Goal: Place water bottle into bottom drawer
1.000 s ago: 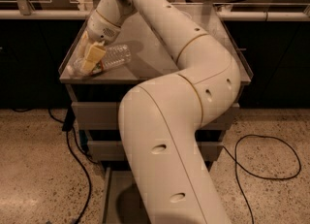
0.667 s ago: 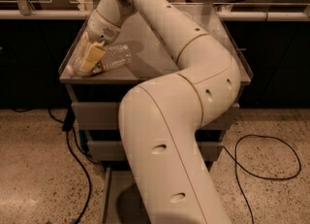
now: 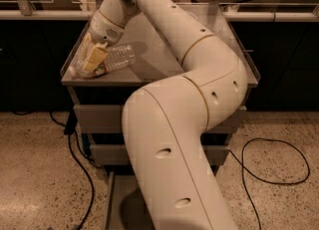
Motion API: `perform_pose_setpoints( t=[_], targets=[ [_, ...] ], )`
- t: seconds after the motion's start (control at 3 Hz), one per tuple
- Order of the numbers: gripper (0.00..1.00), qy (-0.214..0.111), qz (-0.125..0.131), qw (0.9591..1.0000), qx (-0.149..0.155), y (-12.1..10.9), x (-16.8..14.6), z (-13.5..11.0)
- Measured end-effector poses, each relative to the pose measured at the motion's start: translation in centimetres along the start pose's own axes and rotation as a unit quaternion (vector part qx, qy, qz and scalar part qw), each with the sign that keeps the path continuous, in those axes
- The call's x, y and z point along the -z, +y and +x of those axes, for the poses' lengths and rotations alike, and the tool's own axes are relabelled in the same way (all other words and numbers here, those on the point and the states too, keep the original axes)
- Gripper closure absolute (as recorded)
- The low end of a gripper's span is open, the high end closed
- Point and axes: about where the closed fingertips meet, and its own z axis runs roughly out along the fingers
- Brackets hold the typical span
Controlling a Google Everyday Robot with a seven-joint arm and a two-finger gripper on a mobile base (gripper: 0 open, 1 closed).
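1. The white arm fills the middle of the view, its thick lower part rising from 6 o'clock and bending back toward 11 o'clock
2. At 7 o'clock, just left of the arm's base, the bottom drawer stands pulled out over the speckled floor; only its left wall and a strip of its bed show, as the arm hides the rest
3. A black cable loops on the floor at 4 o'clock
4. Above the open drawer, the two upper drawers sit pushed in
5. On the grey cabinet top, at 10 o'clock, the water bottle lies on its side near the front left corner, well apart from the bottom drawer
6. The gripper is down on the bottle's left end, touching it; whether the claw is clamped on it or loose, I cannot tell
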Motion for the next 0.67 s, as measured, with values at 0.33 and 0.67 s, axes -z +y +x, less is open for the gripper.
perform_pose_setpoints(
  t=[0.33, 0.67],
  targets=[
    [1.00, 0.037, 0.020, 0.9989, 0.019, 0.1, 2.1, -4.0],
    [1.00, 0.078, 0.044, 0.9957, 0.022, 2.1, 5.1, -7.9]
  ],
)
